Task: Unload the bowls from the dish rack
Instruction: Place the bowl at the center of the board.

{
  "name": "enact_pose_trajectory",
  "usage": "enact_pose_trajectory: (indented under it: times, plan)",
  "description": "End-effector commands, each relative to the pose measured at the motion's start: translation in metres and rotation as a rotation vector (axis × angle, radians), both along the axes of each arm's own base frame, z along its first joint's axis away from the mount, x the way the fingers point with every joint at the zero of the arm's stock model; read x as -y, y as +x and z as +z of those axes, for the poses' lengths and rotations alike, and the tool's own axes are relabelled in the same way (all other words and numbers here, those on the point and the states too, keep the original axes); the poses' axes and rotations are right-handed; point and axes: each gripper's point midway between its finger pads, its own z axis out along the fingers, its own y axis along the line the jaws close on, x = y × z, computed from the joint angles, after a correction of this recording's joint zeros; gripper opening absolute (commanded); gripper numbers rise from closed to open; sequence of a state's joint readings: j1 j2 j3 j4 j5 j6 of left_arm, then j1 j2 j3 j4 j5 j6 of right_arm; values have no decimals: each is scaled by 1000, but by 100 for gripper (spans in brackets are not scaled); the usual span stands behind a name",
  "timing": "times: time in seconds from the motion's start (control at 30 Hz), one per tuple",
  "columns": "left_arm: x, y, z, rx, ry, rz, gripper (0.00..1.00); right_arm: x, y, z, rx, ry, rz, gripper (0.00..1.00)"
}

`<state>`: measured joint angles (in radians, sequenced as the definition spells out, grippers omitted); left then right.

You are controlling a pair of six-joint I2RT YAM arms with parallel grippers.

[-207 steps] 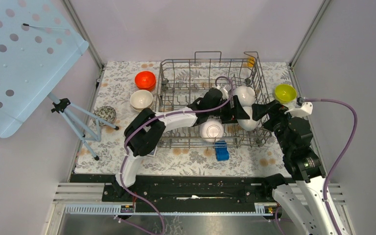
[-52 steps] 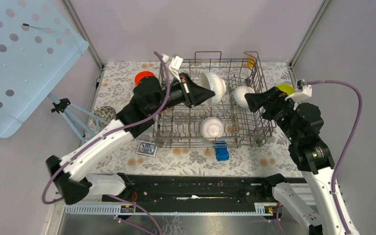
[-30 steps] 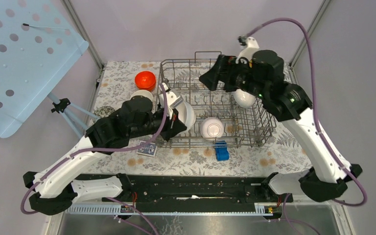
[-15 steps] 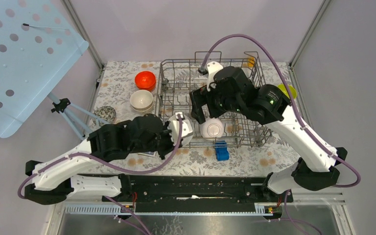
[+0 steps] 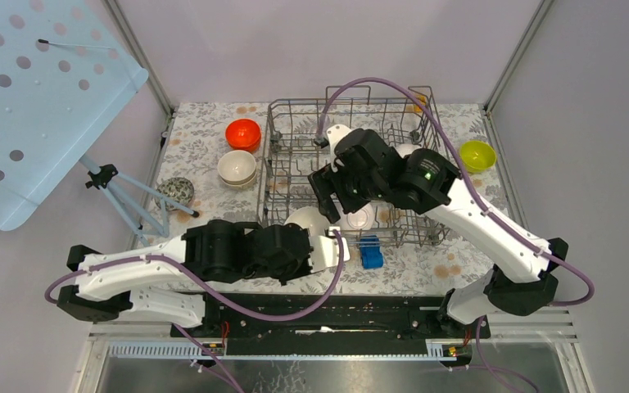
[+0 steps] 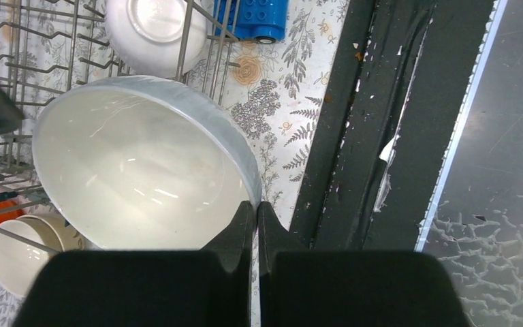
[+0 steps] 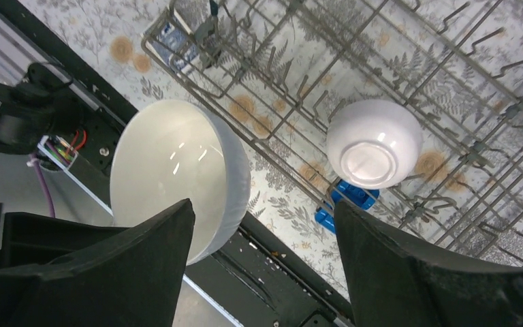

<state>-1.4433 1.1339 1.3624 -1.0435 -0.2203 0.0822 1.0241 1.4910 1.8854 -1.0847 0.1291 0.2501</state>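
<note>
Bowl [image 6: 136,170] is pinched by its rim alone in left gripper [image 6: 255,216], jaws closed on it: slip risked. Right gripper [image 7: 262,208], jaws wide and empty, is held over rack [image 5: 274,131], which may be struck on descent.

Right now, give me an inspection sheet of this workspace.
Surface: floral table cover.
Job's things: dish rack with a base-up white bowl inside; orange bowl, beige bowl and green bowl on the table.
Clutter: blue toy car, speckled ball.
Grippers: left gripper shut on a second white bowl's rim; right gripper open above the rack.
Cables: purple cable arches over the rack.
Surroundings: blue perforated panel on a tripod, left.
</note>
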Motion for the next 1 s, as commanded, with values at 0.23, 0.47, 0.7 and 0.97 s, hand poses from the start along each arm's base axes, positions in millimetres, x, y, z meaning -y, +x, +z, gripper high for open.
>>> enact_pose_trajectory:
  times: [0.23,0.47,0.7,0.97]
  plan:
    - [6,7,34,82,-117,24,0,-19,-10,-32,-89,-18,66,68]
    - [5,6,32,73,-131,28,0,-26,-10,-45,-123,-34,72,57]
    - [6,6,30,72,-142,34,0,-29,-14,-51,-140,-51,83,43]
    - [10,9,32,75,-167,65,0,-32,-22,-56,-151,-66,103,5]
